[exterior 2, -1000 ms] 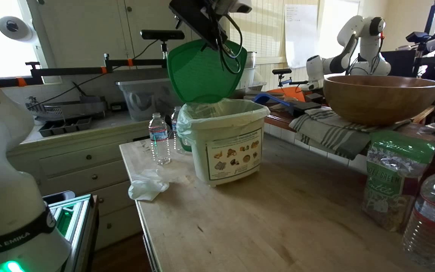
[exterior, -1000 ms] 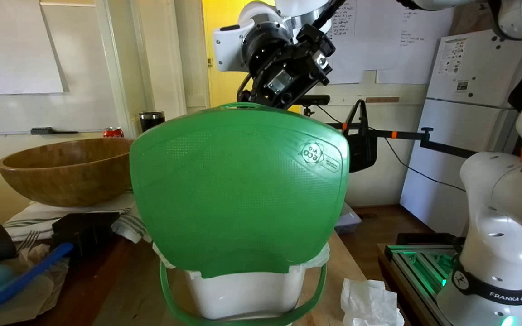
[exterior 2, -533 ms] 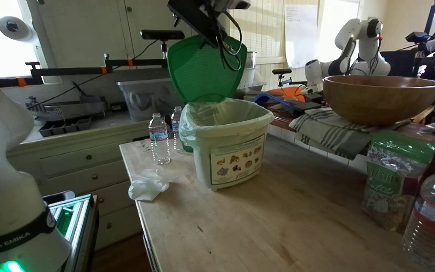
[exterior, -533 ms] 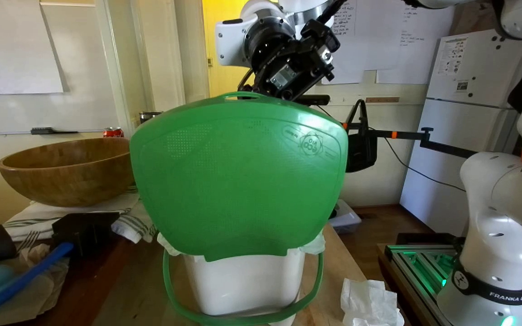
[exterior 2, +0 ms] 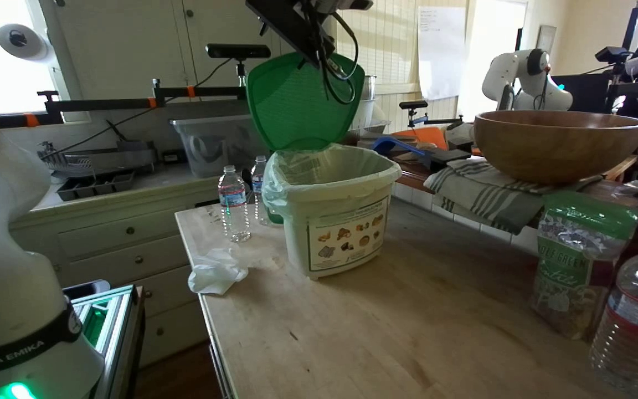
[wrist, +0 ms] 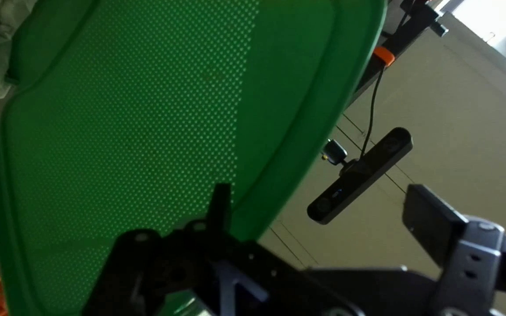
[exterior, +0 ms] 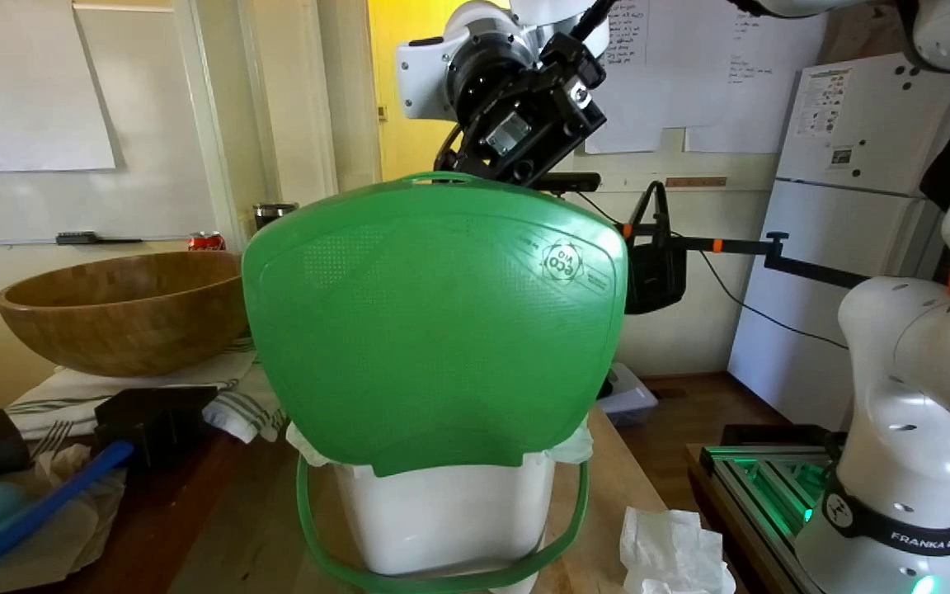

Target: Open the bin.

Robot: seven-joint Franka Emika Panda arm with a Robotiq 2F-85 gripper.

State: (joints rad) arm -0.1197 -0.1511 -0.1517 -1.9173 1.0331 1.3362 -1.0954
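The bin is white, with a pale liner over its rim, and its body (exterior 2: 336, 221) shows in both exterior views (exterior: 447, 528). Its green lid (exterior: 434, 330) stands raised, about upright, on the side away from the bin's labelled front (exterior 2: 302, 105). My gripper (wrist: 319, 206) is open, its two fingers wide apart, at the lid's upper part on the inner side. In the wrist view one finger (wrist: 221, 204) overlaps the lid's inner face near its edge; I cannot tell whether it touches. Nothing is held between the fingers. In an exterior view the lid hides the fingertips.
A wooden bowl (exterior 2: 562, 147) sits on a striped towel beside the bin. Water bottles (exterior 2: 234, 205), crumpled paper (exterior 2: 217, 271) and a snack bag (exterior 2: 579, 266) stand on the table (exterior 2: 352, 327). A camera on a black bar (wrist: 360, 175) is behind the lid.
Over the first half second the lid rose more upright and the bin shifted slightly towards its labelled front. Since then the lid and gripper have moved very little. A distant second arm has lowered.
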